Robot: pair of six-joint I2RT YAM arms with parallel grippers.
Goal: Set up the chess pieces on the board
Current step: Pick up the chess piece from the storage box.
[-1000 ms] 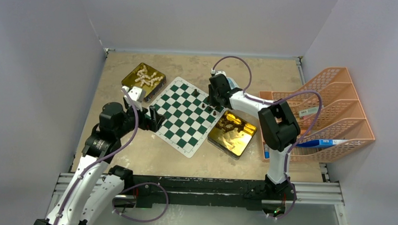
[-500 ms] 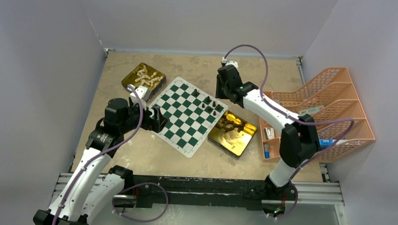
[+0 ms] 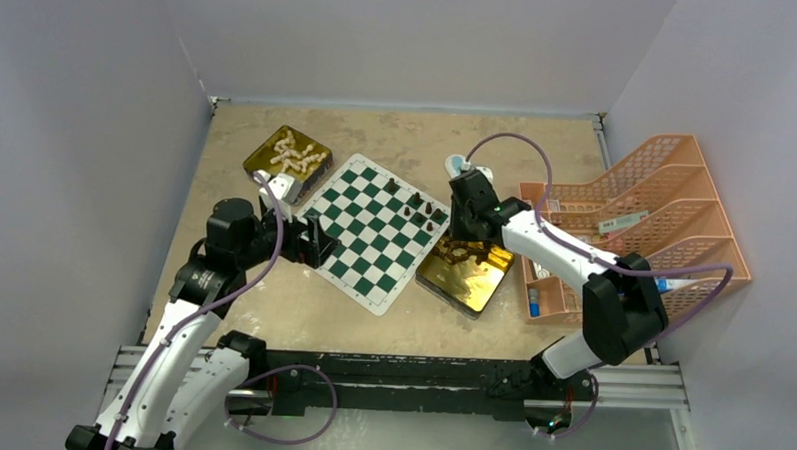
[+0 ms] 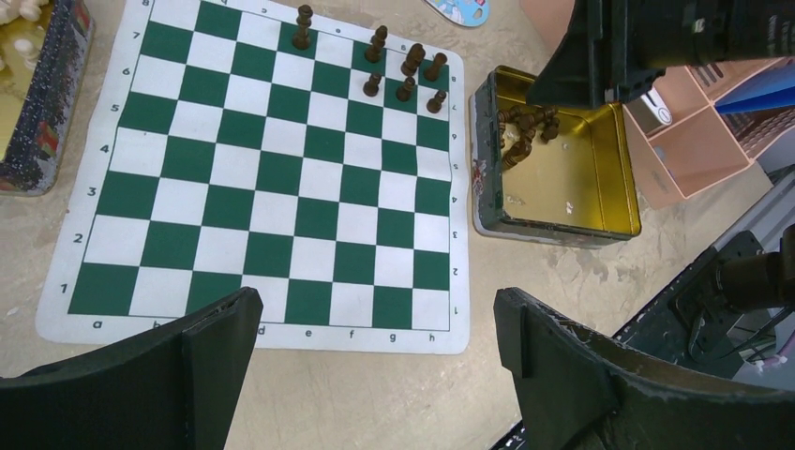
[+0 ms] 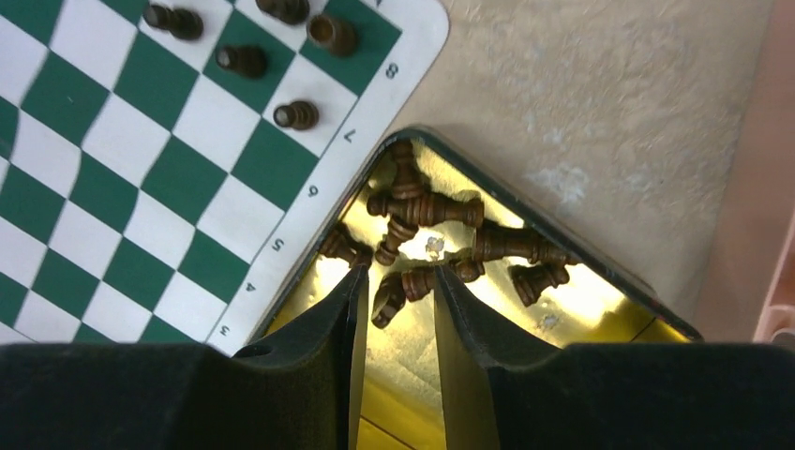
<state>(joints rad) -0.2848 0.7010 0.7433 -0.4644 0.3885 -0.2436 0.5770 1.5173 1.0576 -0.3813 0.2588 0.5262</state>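
The green-and-white board [image 3: 364, 246] lies mid-table. Several dark brown chess pieces [image 4: 405, 73] stand along its far right corner, also seen in the right wrist view [image 5: 295, 114]. More dark pieces [image 5: 427, 211] lie in a heap in a gold tin [image 3: 473, 280] right of the board. My right gripper [image 5: 398, 281] hangs just above that heap, jaws narrowly open, one lying piece [image 5: 387, 298] showing below the gap. My left gripper [image 4: 375, 302] is wide open over the board's [image 4: 281, 187] near edge, holding nothing.
A second gold tin [image 3: 260, 158] of cream-white pieces [image 3: 295, 155] sits at the board's far left corner. An orange file rack [image 3: 665, 209] with small items stands along the right side. The right arm [image 4: 656, 37] reaches over the dark-piece tin [image 4: 581, 178].
My right gripper has left the board's far right corner, swung right and risen over the tin of dark pieces. My left gripper stayed beside the board and opened slightly.
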